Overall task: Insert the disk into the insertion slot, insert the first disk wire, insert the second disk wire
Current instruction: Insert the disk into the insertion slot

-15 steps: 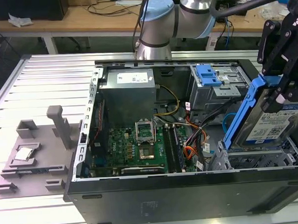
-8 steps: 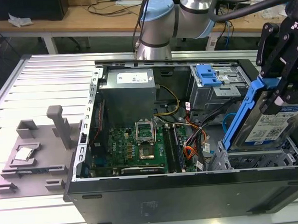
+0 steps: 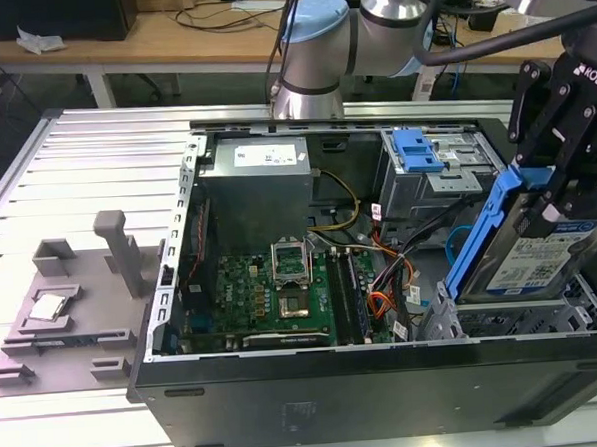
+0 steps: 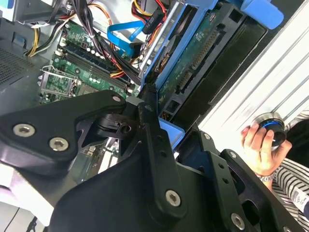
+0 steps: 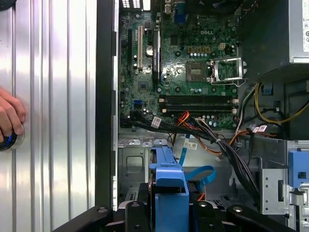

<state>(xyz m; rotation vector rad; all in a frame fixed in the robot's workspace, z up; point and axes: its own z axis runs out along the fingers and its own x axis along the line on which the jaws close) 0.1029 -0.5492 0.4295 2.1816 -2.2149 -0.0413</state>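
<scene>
My gripper [image 3: 560, 182] is shut on the disk [image 3: 529, 258], a silver drive with a white label in a bright blue carrier [image 3: 482, 230]. It holds the disk tilted, low end down, just above the insertion slot [image 3: 512, 321], the perforated metal cage at the front corner of the open computer case on the exterior view's right. In the second wrist view the gripper [image 4: 161, 126] clamps the disk [image 4: 203, 53], whose green circuit side shows. In the first wrist view the gripper [image 5: 169, 212] holds the blue carrier [image 5: 169, 186] over the insertion slot [image 5: 133, 164].
Inside the case lie the motherboard [image 3: 272, 295], a grey power supply [image 3: 256, 181], a cage with a blue latch [image 3: 420, 157] and loose cables [image 5: 212, 140]. A grey fixture [image 3: 73, 305] sits on the exterior view's left. A person's hand [image 4: 258, 142] rests on a knob beside the case.
</scene>
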